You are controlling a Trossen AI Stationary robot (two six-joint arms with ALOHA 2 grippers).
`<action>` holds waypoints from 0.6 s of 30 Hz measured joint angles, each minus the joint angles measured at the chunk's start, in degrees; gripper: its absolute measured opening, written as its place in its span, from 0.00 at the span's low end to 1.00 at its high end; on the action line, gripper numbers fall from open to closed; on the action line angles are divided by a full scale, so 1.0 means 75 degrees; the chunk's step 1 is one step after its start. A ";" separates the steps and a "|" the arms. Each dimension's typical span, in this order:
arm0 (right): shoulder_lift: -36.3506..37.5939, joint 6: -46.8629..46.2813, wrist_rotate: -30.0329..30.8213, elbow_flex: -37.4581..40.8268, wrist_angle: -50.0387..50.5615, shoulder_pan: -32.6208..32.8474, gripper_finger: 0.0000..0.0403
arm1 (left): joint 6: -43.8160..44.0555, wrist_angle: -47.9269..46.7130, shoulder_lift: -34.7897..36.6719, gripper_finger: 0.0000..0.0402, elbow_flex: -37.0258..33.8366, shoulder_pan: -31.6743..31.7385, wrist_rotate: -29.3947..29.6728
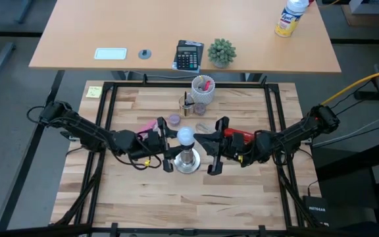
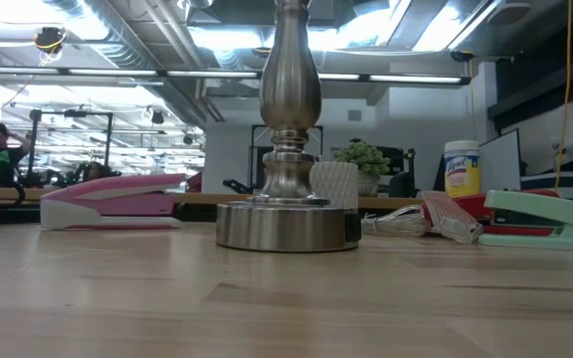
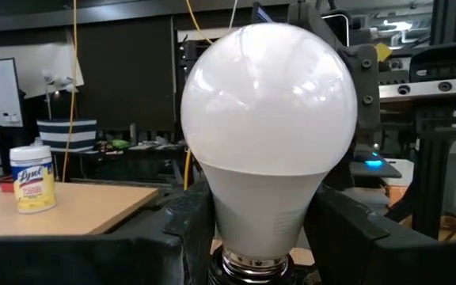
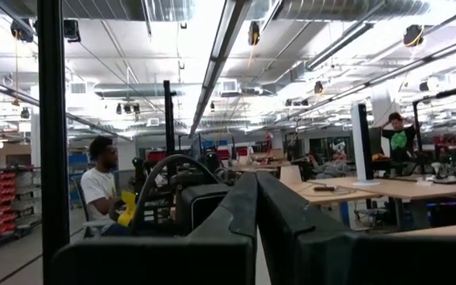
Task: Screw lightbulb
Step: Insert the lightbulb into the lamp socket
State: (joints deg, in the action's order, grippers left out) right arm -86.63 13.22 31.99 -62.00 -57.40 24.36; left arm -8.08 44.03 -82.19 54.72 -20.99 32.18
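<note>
My left gripper (image 1: 170, 146) sits at the middle of the butcher-block table (image 1: 242, 191), its fingers (image 3: 347, 229) set on either side of the lightbulb (image 1: 186, 136) and closed against the lower, tapering part of its white body. The left wrist view confirms this: the frosted globe fills the picture, with a dark finger pressed to each flank and the silvery screw base (image 3: 253, 265) just visible below.

The lightbulb stands upright on top of the silver metal socket stand (image 1: 187, 160), which rests on its round base near the table's centre. From the low view, only the stand's turned neck and base (image 2: 286, 225) are seen; the bulb itself lies above that picture's edge. How far the threads are seated I cannot tell.

My right gripper (image 1: 210, 153) is just beside the stand on the opposite side, apart from the bulb, with its two fingers (image 4: 244, 214) pressed together and holding nothing.

Other items noted on the table: a pink stapler (image 2: 112, 202), a mint-green stapler (image 2: 545, 221), a small purple round cap (image 1: 174, 119), and a white cup of pens (image 1: 202, 89) toward the far edge. On the desk beyond stand a calculator (image 1: 189, 55), a small potted plant (image 1: 221, 52) and a canister of wipes (image 1: 288, 18). People are visible in the room behind.
</note>
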 joint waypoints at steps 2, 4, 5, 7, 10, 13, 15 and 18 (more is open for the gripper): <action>0.0000 0.0104 -0.0006 0.0000 -0.0057 0.0000 0.02 | -0.0002 -0.0002 0.0000 0.40 0.0000 0.0000 0.0000; 0.0000 0.0110 -0.0062 0.0000 -0.0196 0.0000 0.02 | -0.0012 -0.0015 0.0000 0.40 0.0000 0.0006 0.0022; 0.0000 0.0139 -0.0183 0.0000 -0.0275 -0.0002 0.02 | -0.0032 -0.0020 0.0000 0.40 0.0000 0.0006 0.0079; -0.0004 0.0325 -0.0371 -0.0103 -0.0315 -0.0059 0.02 | -0.0049 -0.0028 0.0000 0.40 0.0000 0.0006 0.0214; -0.0009 0.0509 -0.0405 -0.0589 0.0256 -0.0076 0.02 | -0.0030 -0.0029 0.0000 0.40 0.0000 0.0006 0.0282; -0.0009 0.0490 -0.0415 -0.1361 0.1932 -0.0223 0.02 | 0.0048 -0.0029 0.0000 0.40 0.0000 0.0006 0.0341; -0.0012 0.0262 -0.0411 -0.1908 0.3231 -0.0326 0.02 | 0.0053 -0.0040 0.0000 0.40 0.0000 0.0006 0.0364; -0.0012 -0.0155 -0.0403 -0.2568 0.4567 -0.0424 0.02 | 0.0060 -0.0044 0.0000 0.40 0.0000 0.0006 0.0379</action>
State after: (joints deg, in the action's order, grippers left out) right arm -86.72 12.06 28.97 -81.26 -23.15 21.18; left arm -7.63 43.70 -82.19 54.72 -20.95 35.03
